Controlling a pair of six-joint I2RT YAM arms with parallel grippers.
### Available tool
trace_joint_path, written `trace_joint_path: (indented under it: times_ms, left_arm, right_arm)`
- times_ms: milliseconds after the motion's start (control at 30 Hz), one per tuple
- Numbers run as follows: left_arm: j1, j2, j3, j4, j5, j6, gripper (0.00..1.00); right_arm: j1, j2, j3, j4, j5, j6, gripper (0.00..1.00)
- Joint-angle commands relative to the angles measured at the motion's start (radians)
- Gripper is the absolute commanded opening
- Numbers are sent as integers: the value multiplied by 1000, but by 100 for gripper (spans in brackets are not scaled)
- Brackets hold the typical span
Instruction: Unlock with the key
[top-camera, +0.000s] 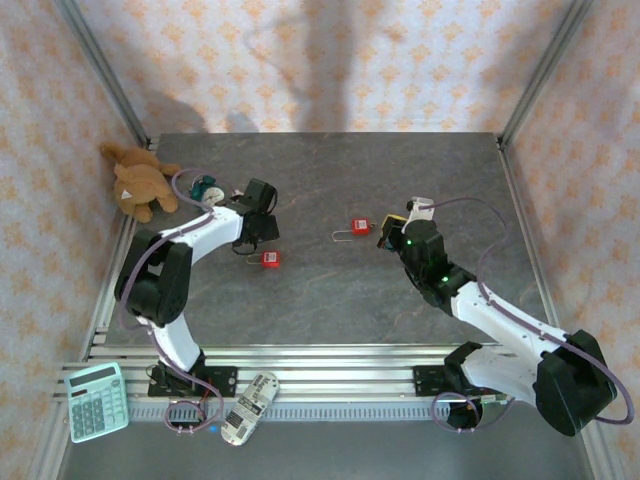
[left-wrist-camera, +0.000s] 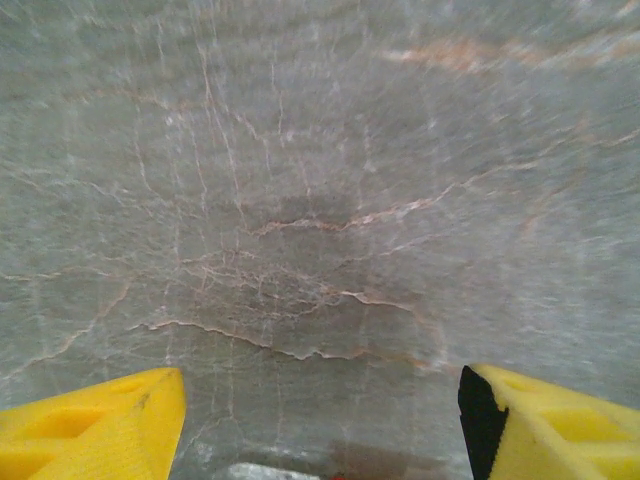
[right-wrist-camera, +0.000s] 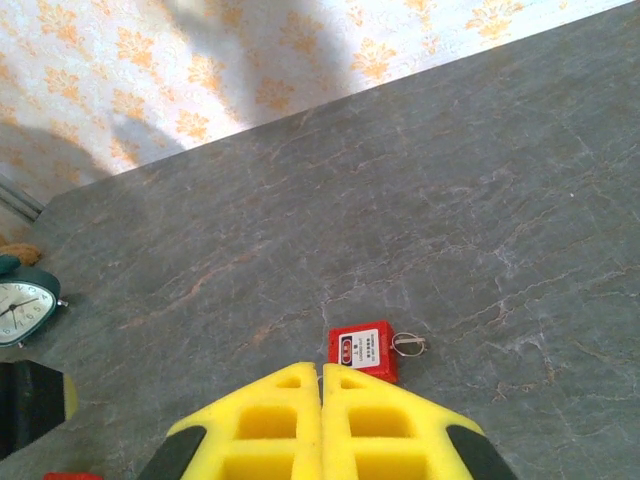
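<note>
The red padlock (top-camera: 360, 226) (right-wrist-camera: 362, 350) lies flat near the middle of the bench (top-camera: 330, 300), a thin metal loop (right-wrist-camera: 408, 344) at its side; whether that is shackle or key I cannot tell. The right pincer (top-camera: 388, 232) (right-wrist-camera: 320, 392) sits just beside it, its yellow fingers pressed together with nothing between them. A second red padlock (top-camera: 270, 258) lies well apart to the left, with a small brassy piece next to it. It sits just below the left pincer (top-camera: 265, 238) (left-wrist-camera: 322, 400), whose fingers stand wide over bare stone, with only a sliver of red at the bottom edge of the wrist view. A clock (top-camera: 205, 186) and a plush toy (top-camera: 140, 180) sit farther out in the far left corner. The likely trouble is a miss: a wide pincer closing off-centre could nudge the lock across the smooth bench, and a shut pincer coming down could shove its lock instead of pinning it. Any key this small may also slip or twist when pinched.
</note>
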Motion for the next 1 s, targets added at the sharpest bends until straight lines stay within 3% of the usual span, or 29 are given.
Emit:
trace_joint_path:
  times_ms: [0, 500, 967]
  left_arm:
    - [28, 41, 18, 21, 21, 31, 74]
    - [26, -32, -118, 88, 135, 5, 75]
    - [-88, -180, -263, 135, 200, -44, 75]
  right_arm:
    - [1, -20, 31, -19, 9, 9, 4]
    - [2, 1, 52, -34, 5, -11, 4]
    - [1, -1, 39, -25, 4, -9, 4]
